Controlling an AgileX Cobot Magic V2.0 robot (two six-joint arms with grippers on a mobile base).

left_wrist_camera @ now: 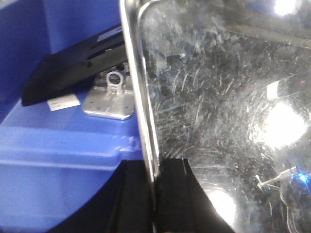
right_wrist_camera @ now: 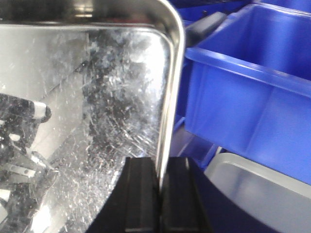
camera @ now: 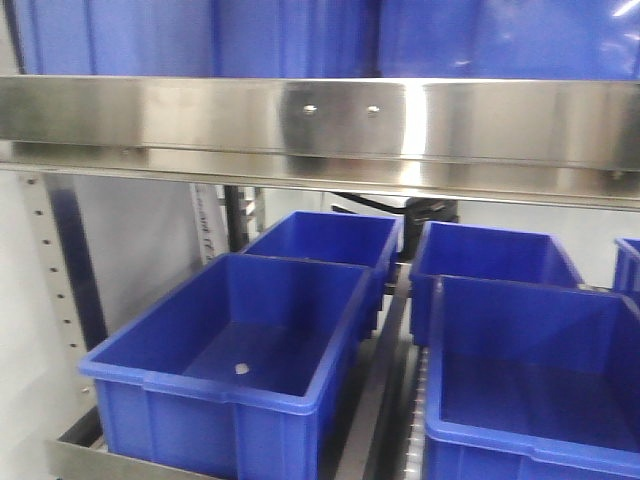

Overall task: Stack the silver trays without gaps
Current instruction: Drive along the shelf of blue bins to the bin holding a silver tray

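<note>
The shallow, scratched silver metal tray point(left_wrist_camera: 218, 97) seems carried between both arms: the left arm's fingers point(left_wrist_camera: 177, 204) are clenched on its thin left rim, and the right arm's fingers point(right_wrist_camera: 141, 194) on its right rim, close beside a deep blue plastic bin point(right_wrist_camera: 243, 97). With so little rim in each pinch, an uneven pull could twist the tray or let it slip. A corner could also catch a bin wall, so that the tray lands tilted and leaves a gap.
</note>
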